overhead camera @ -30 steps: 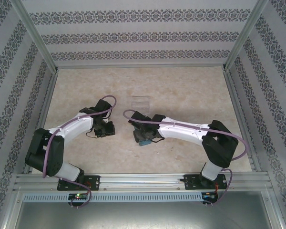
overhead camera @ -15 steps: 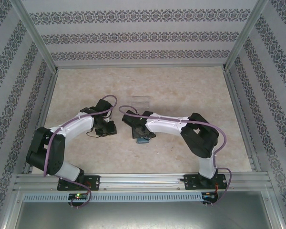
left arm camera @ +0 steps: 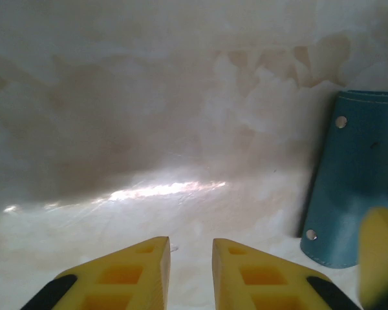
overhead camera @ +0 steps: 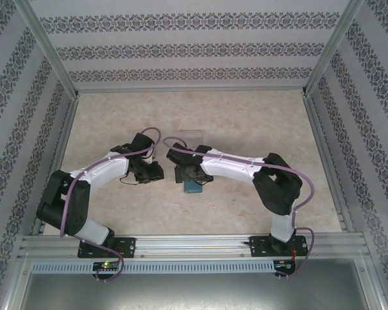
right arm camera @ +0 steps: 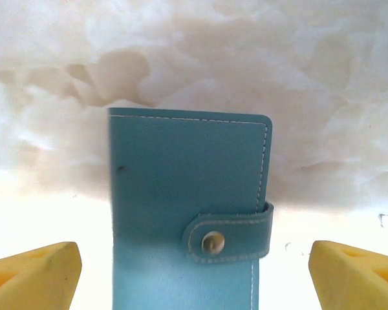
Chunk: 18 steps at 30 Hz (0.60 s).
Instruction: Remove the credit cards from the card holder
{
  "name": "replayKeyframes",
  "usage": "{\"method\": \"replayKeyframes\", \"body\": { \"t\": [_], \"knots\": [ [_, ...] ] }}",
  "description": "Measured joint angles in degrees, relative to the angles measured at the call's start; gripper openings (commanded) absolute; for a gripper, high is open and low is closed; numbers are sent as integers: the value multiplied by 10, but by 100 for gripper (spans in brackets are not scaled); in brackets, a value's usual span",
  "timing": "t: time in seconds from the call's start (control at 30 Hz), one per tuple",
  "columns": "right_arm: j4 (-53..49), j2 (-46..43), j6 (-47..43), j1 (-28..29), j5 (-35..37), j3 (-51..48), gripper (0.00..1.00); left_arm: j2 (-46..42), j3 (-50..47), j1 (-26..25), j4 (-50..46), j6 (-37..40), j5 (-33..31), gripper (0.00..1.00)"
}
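Looking down on a pale beige table top (overhead camera: 246,123), marbled, and glossy enough to throw a bright streak of glare in the left wrist view. Boxed in on three sides by wallpaper (overhead camera: 194,48) in grey floral bands, with aluminium posts (overhead camera: 47,48) at the corners and a rail (overhead camera: 194,242) along the near edge. Near the table's middle, flat on that surface — the card holder (overhead camera: 193,188), teal, folded shut, strap tab (right arm camera: 229,240) snapped down. Straddled by the right gripper (right arm camera: 195,255), fingers set wide apart, clear of it on both sides. Just to its left, the left gripper (left arm camera: 191,271) — fingers almost together, a narrow slit between, nothing in it. Beyond the arms, part of a clear tray (overhead camera: 193,134).
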Motion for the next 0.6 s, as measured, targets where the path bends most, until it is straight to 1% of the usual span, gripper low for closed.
{"method": "replayKeyframes", "body": {
  "t": [0.17, 0.3, 0.43, 0.5, 0.6],
  "knots": [
    [21, -77, -24, -28, -24, -49, 78, 31, 2, -26, 45, -31, 42, 15],
    [45, -116, -42, -60, -55, -100, 65, 61, 6, -45, 106, -70, 85, 7],
    [62, -125, -52, -89, -92, -130, 52, 89, 14, -63, 160, -107, 118, 2],
    [70, -125, -56, -98, -109, -135, 49, 102, 15, -69, 184, -123, 132, 0],
    [85, -121, -57, -103, -131, -135, 44, 117, 16, -74, 213, -144, 148, 0]
  ]
}}
